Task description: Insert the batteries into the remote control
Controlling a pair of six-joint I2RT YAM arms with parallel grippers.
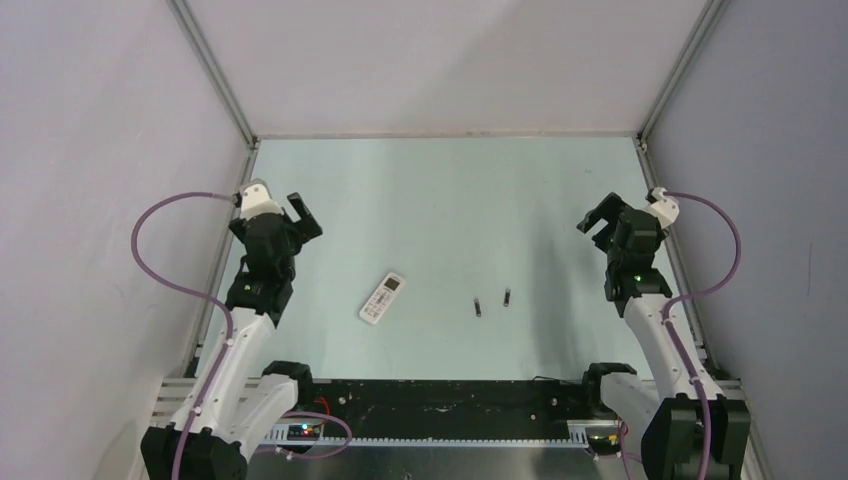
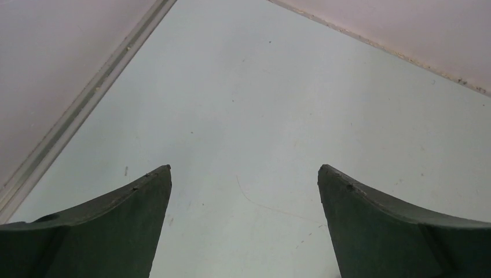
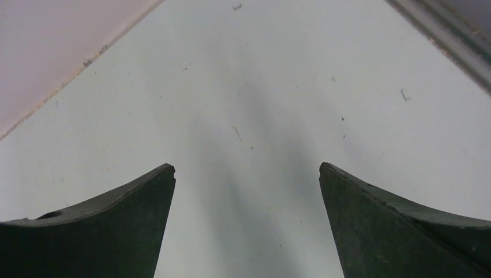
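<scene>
Presently left pincer (image 1: pixel 305 216), right pincer (image 1: pixel 598 217) agape; remote control (image 1: pixel 382 297), batteries (image 1: pixel 478 306) between.

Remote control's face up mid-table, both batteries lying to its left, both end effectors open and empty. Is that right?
Not quite. The batteries lie to the right of the remote control, not its left; the top external view shows it. The rest stands: face up, left end effector and right end effector open and empty.

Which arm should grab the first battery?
Right. Both batteries lie right of centre, nearer the right gripper, which is open and empty. The remote control lies nearer the left gripper, also open.
</scene>
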